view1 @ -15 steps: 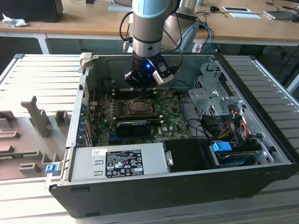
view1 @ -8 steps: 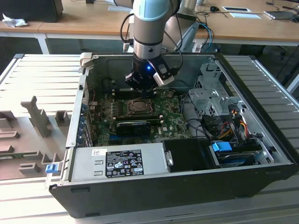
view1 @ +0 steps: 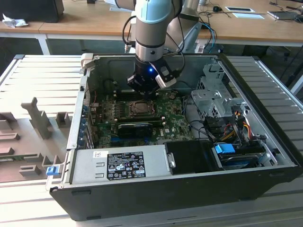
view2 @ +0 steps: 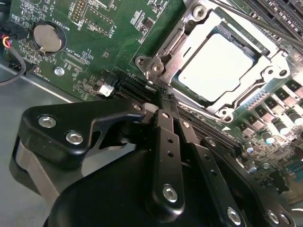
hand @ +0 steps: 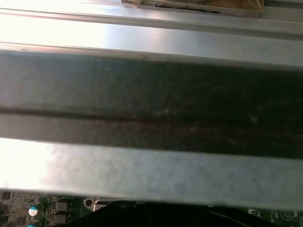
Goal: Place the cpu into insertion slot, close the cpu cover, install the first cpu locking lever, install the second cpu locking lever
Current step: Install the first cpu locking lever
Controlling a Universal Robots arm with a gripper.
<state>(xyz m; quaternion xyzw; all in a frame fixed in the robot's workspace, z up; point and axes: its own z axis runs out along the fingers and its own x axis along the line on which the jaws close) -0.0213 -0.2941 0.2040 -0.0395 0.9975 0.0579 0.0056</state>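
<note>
The second wrist view showed the gripper (view2: 163, 101) with its two black fingers (view2: 166, 142) pressed together and nothing between them, the tips hovering just beside one corner of the insertion slot (view2: 156, 71). The cpu (view2: 215, 66) lay flat in that socket, its dull silver top showing through the window of the cpu cover (view2: 265, 75), which appeared to lie down over it. From the fingertips the chip lay off to the right of the fingers' long axis, a little beyond the socket's near corner. A thin metal rod ran along the far side of the socket; whether either locking lever was latched could not be told. A round coin cell (view2: 46, 38) sat on the green motherboard (view2: 94, 47), well away from the socket.

In the exterior view the gripper (view1: 144, 90) hung inside the open computer case (view1: 189, 189), just above the far edge of the insertion slot (view1: 139, 109). A black rectangular card (view1: 135, 127) lay just beside the socket, on its near side. The power supply (view1: 118, 163) carried a label, but its writing was too small to make out, and the board's white lettering was equally unreadable.
</note>
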